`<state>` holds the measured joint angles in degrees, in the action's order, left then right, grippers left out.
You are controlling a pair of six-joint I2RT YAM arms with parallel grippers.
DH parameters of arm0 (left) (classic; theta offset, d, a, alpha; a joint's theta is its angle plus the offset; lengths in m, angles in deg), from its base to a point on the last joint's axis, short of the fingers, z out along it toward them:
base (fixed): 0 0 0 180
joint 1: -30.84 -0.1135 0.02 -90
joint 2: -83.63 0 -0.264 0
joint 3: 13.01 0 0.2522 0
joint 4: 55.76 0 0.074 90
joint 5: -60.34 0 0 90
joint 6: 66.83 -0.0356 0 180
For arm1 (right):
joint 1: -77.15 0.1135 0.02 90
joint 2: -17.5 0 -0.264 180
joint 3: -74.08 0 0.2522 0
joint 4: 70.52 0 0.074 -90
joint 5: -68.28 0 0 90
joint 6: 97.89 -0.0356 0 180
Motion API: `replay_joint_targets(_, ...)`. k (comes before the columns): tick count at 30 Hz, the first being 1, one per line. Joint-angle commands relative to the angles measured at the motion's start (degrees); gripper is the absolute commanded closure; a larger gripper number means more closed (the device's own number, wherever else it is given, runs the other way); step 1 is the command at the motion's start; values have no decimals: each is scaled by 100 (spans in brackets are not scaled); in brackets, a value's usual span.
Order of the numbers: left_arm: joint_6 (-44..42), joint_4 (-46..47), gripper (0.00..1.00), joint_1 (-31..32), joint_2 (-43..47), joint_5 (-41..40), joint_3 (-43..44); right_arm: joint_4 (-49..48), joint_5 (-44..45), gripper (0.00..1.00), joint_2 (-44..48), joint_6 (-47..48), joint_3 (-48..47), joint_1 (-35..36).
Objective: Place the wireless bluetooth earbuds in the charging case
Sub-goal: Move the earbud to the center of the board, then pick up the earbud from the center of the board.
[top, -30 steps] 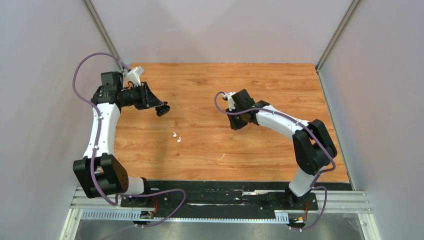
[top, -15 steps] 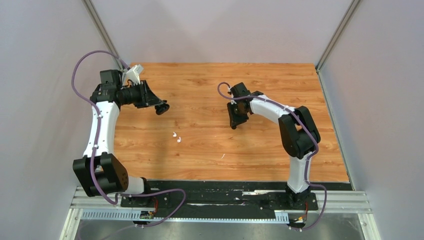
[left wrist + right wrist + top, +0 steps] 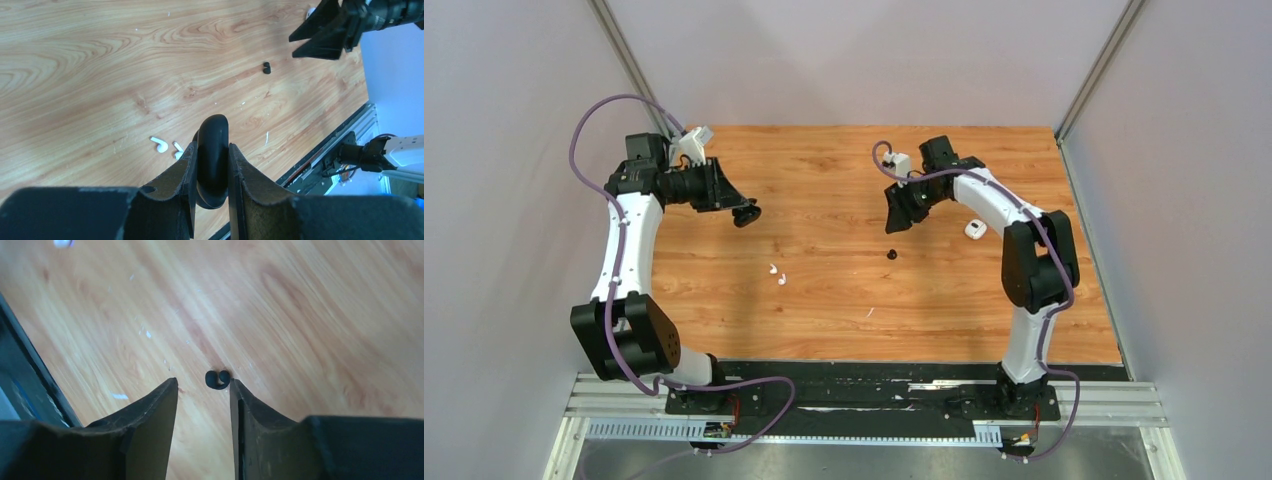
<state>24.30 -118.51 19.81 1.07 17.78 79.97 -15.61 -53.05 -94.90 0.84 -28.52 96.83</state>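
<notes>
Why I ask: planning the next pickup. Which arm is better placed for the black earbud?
Right. The right hand is open, empty, aimed at the black earbud; the left hand is shut on a black case, farther away.

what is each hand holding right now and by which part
Left hand grips a black rounded case by its two flat sides. Right hand is open, holding nothing, above a black earbud.

The wooden table point(image 3: 824, 180) carries 2 white earbuds point(image 3: 776, 275) just apart at 8 o'clock from its middle, a black earbud point(image 3: 890, 254) near centre at 4 o'clock, and a white case point(image 3: 974, 229) at 3 o'clock.
</notes>
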Motion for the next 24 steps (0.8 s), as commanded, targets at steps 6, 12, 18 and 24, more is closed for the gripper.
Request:
replay_joint_targets(6,-546,-91,100,-44,44,-14,88,350,-1826,61,1299,8378,1604,46)
replay_joint_targets(12,-521,-55,100,-36,77,-39,73,-492,-1684,76,1436,9644,2384,176)
replay_joint_targets(18,-436,34,100,-35,169,-59,-88,-774,-1526,75,1152,10104,2425,306)
replay_joint_targets(24,-428,60,100,-38,197,-59,-151,-800,-1332,72,802,10179,2178,330)
